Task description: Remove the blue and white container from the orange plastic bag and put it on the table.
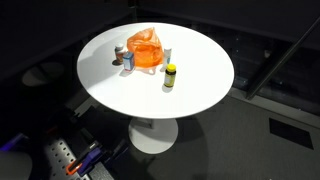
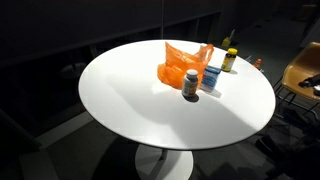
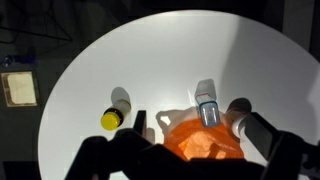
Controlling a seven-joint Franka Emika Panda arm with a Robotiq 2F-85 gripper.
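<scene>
The orange plastic bag point(image 1: 145, 50) point(image 2: 180, 62) point(image 3: 200, 142) sits crumpled on the round white table point(image 1: 200, 80). The blue and white container point(image 1: 167, 55) point(image 2: 211, 75) point(image 3: 206, 105) stands on the table right against the bag's edge, outside it. My gripper point(image 3: 195, 125) shows only in the wrist view. It hovers above the bag, its two dark fingers spread wide on either side, open and empty. It does not show in either exterior view.
A yellow-capped bottle point(image 1: 170, 76) point(image 2: 230, 60) point(image 3: 112, 117) stands near the bag. A dark bottle with a white cap point(image 2: 191, 85) point(image 1: 128, 62) point(image 3: 240, 118) stands on the bag's other side, and another small bottle point(image 1: 120, 52) is near the yellow-capped one. A chair point(image 2: 305, 70) is beyond the table edge.
</scene>
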